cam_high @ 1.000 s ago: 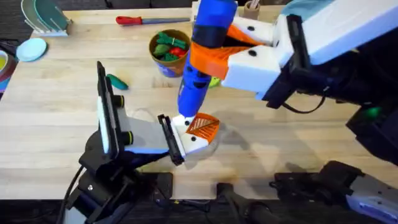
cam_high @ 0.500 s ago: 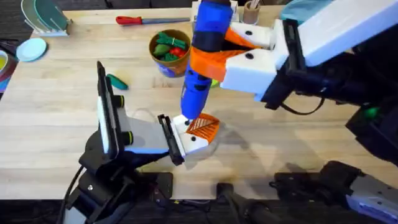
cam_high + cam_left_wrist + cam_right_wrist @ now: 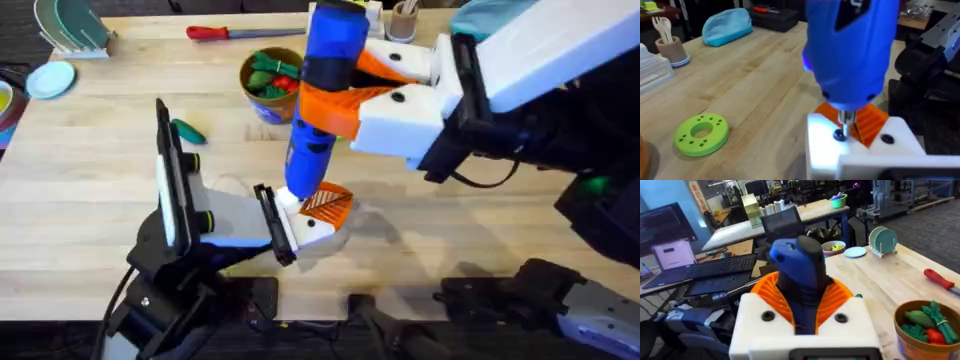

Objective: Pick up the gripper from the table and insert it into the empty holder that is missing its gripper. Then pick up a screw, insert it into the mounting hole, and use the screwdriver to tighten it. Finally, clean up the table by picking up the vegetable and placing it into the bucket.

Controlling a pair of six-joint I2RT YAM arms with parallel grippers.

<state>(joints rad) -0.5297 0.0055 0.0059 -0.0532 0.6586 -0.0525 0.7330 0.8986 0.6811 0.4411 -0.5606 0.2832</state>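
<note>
- The screwdriver (image 3: 322, 95) is a chunky blue and black tool, standing nearly upright over the middle of the tabletop (image 3: 480, 230), its top leaning slightly toward the far edge.
- The right gripper (image 3: 375, 85) is clamped around its body, white finger blocks with orange ribbed pads (image 3: 837, 300) pressing on both sides.
- In the left wrist view its metal bit (image 3: 845, 120) points down onto a dark screw (image 3: 840, 135) sitting in the white holder (image 3: 860, 150).
- The holder is an angular white block with the orange ribbed gripper (image 3: 328, 203) seated in it, near the tabletop's front edge, just left of centre.
- That block belongs to the left gripper (image 3: 295, 225); I cannot tell whether its fingers are apart or together.
- Compared with a second ago, the screwdriver's top has come a little back toward the front edge and the right arm sits a touch lower and more to the left; the bit stays at the same spot on the holder.
- The vegetable (image 3: 188, 131), small, dark green and oblong, lies on the left half of the tabletop, unmoved.
- The bucket (image 3: 270, 92), orange-brown and heaped with green and red toy vegetables, stands behind the screwdriver toward the far edge, also unmoved.
</note>
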